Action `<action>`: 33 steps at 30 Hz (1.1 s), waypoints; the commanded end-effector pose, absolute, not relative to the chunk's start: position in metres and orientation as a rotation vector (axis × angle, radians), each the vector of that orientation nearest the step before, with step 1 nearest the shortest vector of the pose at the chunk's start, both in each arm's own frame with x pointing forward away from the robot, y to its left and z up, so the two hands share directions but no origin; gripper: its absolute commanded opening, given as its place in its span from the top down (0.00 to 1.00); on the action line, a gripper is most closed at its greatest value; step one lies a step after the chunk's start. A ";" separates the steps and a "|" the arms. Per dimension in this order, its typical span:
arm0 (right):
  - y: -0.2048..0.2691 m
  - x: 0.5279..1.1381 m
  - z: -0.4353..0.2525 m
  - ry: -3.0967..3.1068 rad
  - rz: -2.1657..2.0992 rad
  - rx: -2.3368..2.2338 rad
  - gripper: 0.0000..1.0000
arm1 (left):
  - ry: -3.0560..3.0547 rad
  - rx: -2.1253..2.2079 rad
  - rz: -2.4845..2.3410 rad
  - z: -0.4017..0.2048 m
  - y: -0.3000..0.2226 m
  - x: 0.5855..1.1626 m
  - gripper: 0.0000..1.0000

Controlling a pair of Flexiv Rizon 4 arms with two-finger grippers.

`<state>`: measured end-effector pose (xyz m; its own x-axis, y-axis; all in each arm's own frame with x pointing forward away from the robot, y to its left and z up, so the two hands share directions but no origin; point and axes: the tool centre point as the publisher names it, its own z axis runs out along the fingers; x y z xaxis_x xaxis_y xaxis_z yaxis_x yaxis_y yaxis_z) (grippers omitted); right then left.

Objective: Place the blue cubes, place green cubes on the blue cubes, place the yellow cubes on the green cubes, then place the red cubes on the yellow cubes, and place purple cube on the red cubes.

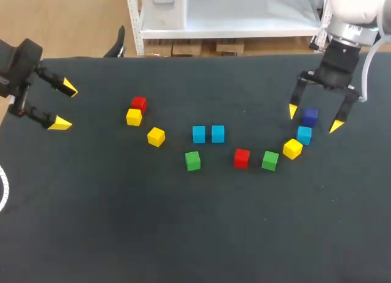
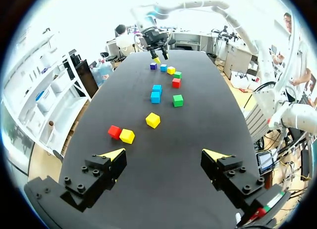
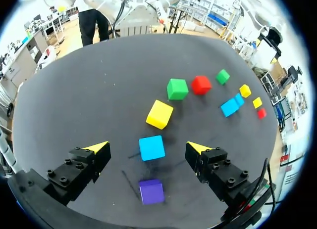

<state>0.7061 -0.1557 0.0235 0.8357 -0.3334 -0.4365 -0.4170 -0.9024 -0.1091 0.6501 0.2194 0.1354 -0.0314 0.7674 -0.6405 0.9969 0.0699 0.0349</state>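
Blue cube (image 3: 151, 148) sits on the tabletop (image 1: 183, 222), centred between the wide-spread fingers of the right tool (image 1: 314, 119), just ahead of the purple cube (image 3: 151, 191) beneath it. The left tool (image 1: 64, 106), also wide and empty, is well apart, so the right arm is nearer.

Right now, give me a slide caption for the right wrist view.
Open right claw above the purple cube, a blue cube just ahead.
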 end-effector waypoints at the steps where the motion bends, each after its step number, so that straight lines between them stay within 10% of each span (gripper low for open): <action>1: -0.153 0.702 0.017 0.583 0.399 -2.889 0.00 | 1.848 1.750 -0.598 0.135 0.220 0.651 0.00; 33: -0.142 0.710 -0.004 0.376 0.446 -3.022 0.09 | 1.848 1.750 -0.598 0.135 0.220 0.651 0.00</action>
